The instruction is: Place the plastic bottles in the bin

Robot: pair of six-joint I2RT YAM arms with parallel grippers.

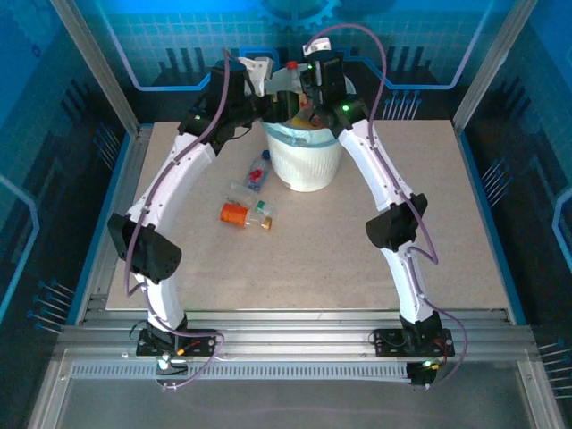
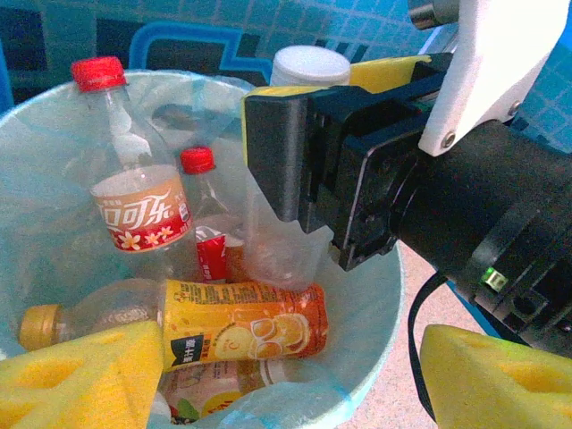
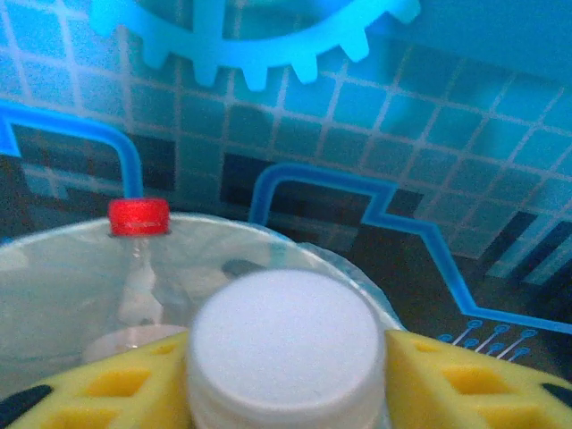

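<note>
Right hand [image 3: 286,380] is up over the bin [image 1: 308,170]. The white-capped bottle [image 3: 284,340] stands upright between my yellow pads [image 3: 134,384], cap above them and clear body hanging into the bin mouth. I can't tell whether the pads are pinching or already slack. I took it by the neck so the body points straight down and clears the rim.

Left hand [image 2: 286,393] has its fingers spread with nothing between them. It hovers at the bin's rim looking down inside, close to the right hand; contact between them can't be judged. My read is that it has no job in this drop.

Inside the bin:
- a red-capped cola bottle [image 2: 134,206] leans upright against the blue bag [image 2: 27,143]
- a smaller red-capped bottle [image 2: 204,214] stands just beside it
- an orange-label bottle [image 2: 241,326] lies across the bottom, with another partly hidden under it

Not yet binned, on the table [image 1: 429,232] left of the bin:
- a clear bottle [image 1: 258,172] just beside its base
- an orange bottle [image 1: 234,213] nearer me, with another [image 1: 261,214] just beside it

All three sit on the left arm's side, so I'd give them to the left hand.

One risk is that the pile is loose and the cola bottle's cap is near rim height. My bottle could land on the heap and lean out instead of settling.
</note>
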